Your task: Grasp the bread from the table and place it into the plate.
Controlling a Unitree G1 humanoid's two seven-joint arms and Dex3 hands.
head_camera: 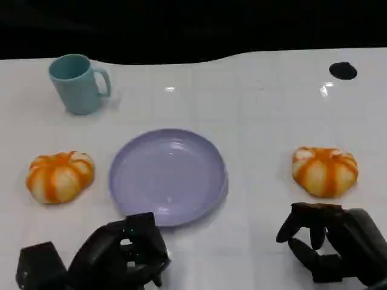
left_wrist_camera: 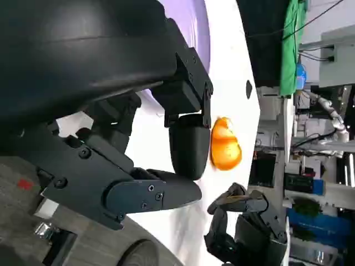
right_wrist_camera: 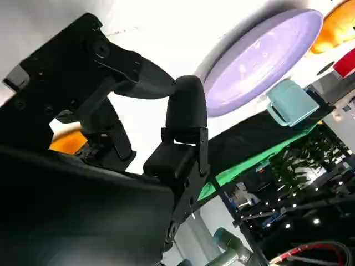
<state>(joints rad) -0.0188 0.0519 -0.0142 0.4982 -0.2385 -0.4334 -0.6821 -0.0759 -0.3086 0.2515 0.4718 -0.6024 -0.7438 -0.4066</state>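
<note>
1. A white table (head_camera: 260, 121) fills the head view, its far edge meeting a dark background. Everything sits within reach of the two hands at the near edge, which suggests a layout staged for picking and placing.

2. A round lavender plate (head_camera: 168, 175) lies flat at the centre, bare, midway between the two buns. It is the destination, so its central spot lets either hand reach it. It also shows in the right wrist view (right_wrist_camera: 260, 61).

3. A teal mug (head_camera: 77, 83) stands upright at the far left, handle towards the plate, well apart from the plate and the buns. It seems to play no part in the task.

4. Two orange-and-white striped buns rest on the table. The left bread (head_camera: 59, 176) sits just beside the plate's left rim, not touching it. The right bread (head_camera: 325, 171) lies well apart from the plate on the right, and appears in the left wrist view (left_wrist_camera: 224, 145). Neither is on the plate, so the task looks not yet begun.

5. The left hand (head_camera: 130, 254) hovers low near the plate's near rim, fingers curled inward around nothing.

6. The right hand (head_camera: 320, 238) sits just near of the right bread, fingers loosely bent and apart, holding nothing and not touching the bun. It looks the better placed to grasp.

7. A small black disc (head_camera: 343, 70) lies at the far right corner.
</note>
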